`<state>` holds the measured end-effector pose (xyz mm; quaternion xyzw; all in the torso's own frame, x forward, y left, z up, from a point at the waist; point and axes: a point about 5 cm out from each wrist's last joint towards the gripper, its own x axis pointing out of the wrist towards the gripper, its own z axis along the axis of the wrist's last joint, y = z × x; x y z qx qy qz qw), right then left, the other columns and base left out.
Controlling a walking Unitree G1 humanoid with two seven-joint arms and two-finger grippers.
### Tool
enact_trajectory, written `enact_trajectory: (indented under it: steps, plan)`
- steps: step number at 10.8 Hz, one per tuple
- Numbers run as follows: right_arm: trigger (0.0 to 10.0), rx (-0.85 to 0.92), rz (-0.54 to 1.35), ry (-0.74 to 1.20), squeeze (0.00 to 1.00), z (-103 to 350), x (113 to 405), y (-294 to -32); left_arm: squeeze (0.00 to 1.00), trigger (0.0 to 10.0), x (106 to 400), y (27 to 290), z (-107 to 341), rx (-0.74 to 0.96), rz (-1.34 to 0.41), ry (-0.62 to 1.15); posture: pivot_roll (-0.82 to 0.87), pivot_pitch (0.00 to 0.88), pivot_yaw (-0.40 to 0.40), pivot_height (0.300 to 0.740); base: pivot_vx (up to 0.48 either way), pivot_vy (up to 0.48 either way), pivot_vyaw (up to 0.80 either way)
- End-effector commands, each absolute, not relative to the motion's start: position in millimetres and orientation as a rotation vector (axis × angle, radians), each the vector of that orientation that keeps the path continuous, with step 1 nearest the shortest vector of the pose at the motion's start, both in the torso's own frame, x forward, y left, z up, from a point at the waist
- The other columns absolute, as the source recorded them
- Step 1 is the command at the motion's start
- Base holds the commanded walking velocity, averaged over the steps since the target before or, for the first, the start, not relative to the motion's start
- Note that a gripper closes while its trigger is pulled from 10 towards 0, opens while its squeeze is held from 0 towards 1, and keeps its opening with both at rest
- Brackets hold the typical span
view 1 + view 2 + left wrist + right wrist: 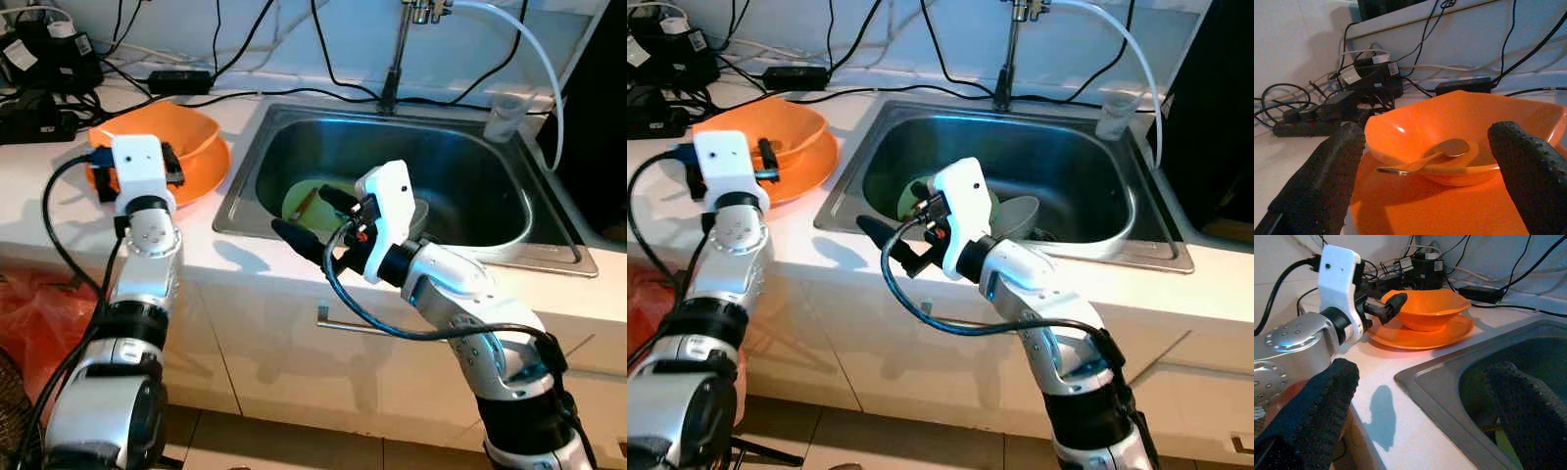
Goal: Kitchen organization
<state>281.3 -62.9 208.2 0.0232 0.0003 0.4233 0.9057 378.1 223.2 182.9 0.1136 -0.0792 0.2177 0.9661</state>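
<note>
An orange bowl (191,132) stands on an orange plate (214,168) on the white counter, left of the steel sink (245,181). A metal spoon (1436,155) lies inside the bowl. My left gripper (769,164) is open at the bowl's near rim, its fingers (1327,171) on either side of it and apart from it. My right gripper (312,217) hovers open and empty over the sink's front left corner. In the basin lie a green plate (306,199) and a grey bowl (1019,215), partly hidden by my right wrist.
Power adapters and black cables (39,69) crowd the back left of the counter. A faucet (396,59) with a white hose rises behind the sink, and a clear cup (505,116) stands at its back right. An orange bag (29,313) lies on the floor.
</note>
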Motion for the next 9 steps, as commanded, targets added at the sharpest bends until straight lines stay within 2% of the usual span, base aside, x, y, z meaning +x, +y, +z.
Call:
enact_trajectory:
  steps: [1,9]
  plan:
    - [10.0,0.049,0.871,-0.004,0.0,211,279,-64,0.0,10.0,381,224,188,0.229,0.437,-0.169,0.04,0.0,0.003,0.74,0.0,0.0,0.0]
    - [10.0,0.034,0.833,0.041,0.0,207,266,-79,0.0,10.0,385,237,186,0.191,0.495,-0.133,-0.02,0.025,-0.014,0.74,0.0,0.0,0.0]
